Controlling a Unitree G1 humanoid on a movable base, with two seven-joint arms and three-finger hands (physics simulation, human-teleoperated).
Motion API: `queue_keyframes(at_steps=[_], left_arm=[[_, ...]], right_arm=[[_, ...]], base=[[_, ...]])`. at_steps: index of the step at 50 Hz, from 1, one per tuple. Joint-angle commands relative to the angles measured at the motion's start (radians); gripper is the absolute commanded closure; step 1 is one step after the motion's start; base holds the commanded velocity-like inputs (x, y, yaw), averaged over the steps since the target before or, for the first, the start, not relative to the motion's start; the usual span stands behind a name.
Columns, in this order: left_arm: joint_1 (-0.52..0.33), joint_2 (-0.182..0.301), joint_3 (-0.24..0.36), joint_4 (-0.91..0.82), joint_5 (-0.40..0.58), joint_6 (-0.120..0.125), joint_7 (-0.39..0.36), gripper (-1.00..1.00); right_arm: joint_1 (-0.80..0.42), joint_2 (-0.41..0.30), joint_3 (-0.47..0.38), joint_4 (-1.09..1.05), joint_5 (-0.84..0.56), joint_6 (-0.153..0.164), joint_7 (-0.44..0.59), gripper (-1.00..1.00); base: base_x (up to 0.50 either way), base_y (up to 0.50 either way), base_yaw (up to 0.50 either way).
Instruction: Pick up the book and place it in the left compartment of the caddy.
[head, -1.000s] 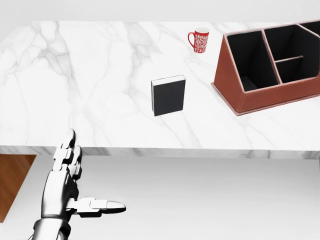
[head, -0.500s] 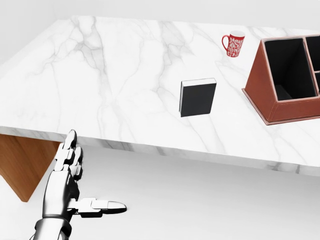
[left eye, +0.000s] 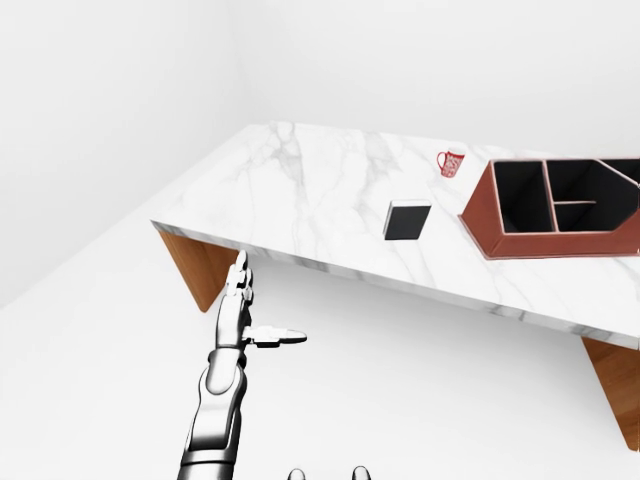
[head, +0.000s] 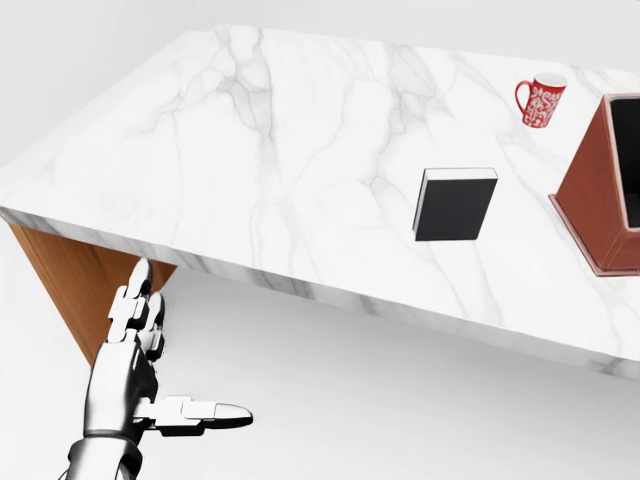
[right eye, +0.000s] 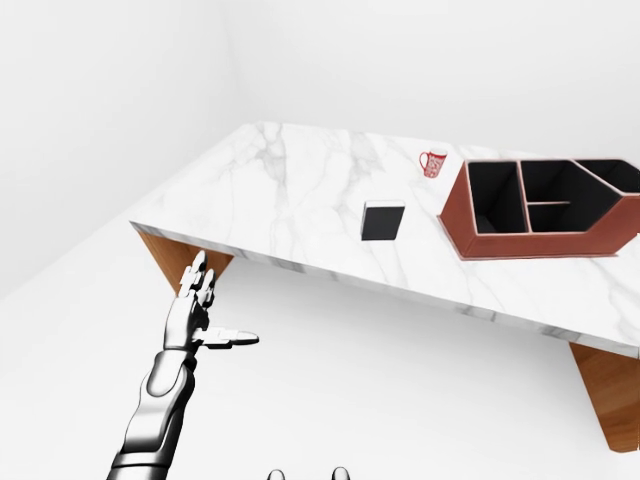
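One black book stands upright mid-surface, near the red-brown caddy toward the right edge, a red mug beyond. Left hand hovers below the near edge, fingers spread, holding nothing. Right hand unseen.

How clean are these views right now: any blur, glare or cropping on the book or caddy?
All three views are sharp, evenly lit, no glare. Head view: the book is clear, but the caddy is cut off at the right edge. Left-eye view shows the caddy nearly whole; the right-eye view shows it entirely. Shadows are faint throughout.
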Motion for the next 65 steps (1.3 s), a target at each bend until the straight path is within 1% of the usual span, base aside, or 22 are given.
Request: queue_keyframes(at_steps=[1, 12, 16, 30, 49, 65], left_arm=[[0.004, -0.001, -0.001, -0.006, 0.002, 0.000, 0.000, -1.00], [0.008, -0.002, -0.003, -0.007, 0.003, 0.000, 0.000, -1.00], [0.006, -0.002, -0.003, -0.006, 0.004, 0.000, 0.000, -1.00], [-0.003, -0.001, -0.002, 0.008, 0.004, 0.000, 0.001, -1.00], [0.000, -0.001, 0.000, 0.001, -0.001, 0.000, 0.001, -1.00], [0.005, -0.002, -0.004, -0.011, 0.003, 0.000, 0.001, -1.00]], right_arm=[[0.000, -0.002, -0.002, 0.005, 0.003, 0.000, 0.002, -1.00], [0.004, -0.006, -0.009, -0.002, 0.011, 0.000, -0.009, -1.00], [-0.008, -0.009, -0.004, 0.008, -0.014, 0.000, -0.035, -1.00], [-0.014, -0.017, 0.011, 0.032, -0.020, 0.000, -0.046, -1.00], [-0.010, -0.018, 0.009, 0.021, -0.019, 0.000, -0.059, -1.00], [-0.013, -0.017, 0.009, 0.021, -0.022, 0.000, -0.056, -1.00]], base=[[0.00, 0.00, 0.23], [0.00, 0.00, 0.21], [0.00, 0.00, 0.14], [0.00, 0.00, 0.00], [0.00, 0.00, 0.00], [0.08, -0.19, 0.00]])
